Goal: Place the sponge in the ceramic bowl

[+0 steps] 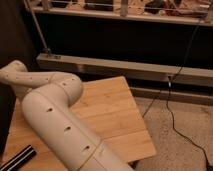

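Neither the sponge nor the ceramic bowl shows in the camera view. My pale arm [55,117] fills the lower left, bending at an elbow [67,87] over the wooden table [117,112]. The arm's far link lies near the left edge. My gripper is hidden behind my own arm, over the table, and is shut; what it touches, if anything, does not show.
The table's right edge [142,125] drops to a speckled floor [185,145] where a black cable [172,117] trails. A grey ledge [125,67] and a dark wall stand behind the table. A black bar [17,157] lies at the bottom left.
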`<state>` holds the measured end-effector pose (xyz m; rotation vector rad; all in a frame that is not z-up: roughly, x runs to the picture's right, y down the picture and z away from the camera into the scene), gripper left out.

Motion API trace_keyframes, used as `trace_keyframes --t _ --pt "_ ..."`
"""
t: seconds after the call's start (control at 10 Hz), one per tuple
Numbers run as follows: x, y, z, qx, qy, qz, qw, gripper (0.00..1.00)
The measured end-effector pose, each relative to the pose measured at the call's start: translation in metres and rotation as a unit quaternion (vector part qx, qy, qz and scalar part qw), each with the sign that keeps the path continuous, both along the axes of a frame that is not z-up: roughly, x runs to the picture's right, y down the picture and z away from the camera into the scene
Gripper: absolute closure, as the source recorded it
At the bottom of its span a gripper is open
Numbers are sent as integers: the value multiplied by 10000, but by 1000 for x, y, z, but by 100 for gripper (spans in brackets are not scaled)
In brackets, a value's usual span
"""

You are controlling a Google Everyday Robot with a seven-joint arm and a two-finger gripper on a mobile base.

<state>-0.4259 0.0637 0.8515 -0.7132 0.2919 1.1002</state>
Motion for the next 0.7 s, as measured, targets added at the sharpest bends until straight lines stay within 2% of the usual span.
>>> trace_keyframes --t 0.3,0.5,0.7 --pt "36 -24 -39 -239 -586 425 9971 100" --pt "64 -29 -55 -332 -748 478 9955 100" --pt "83 -24 -67 -390 -836 384 9950 100"
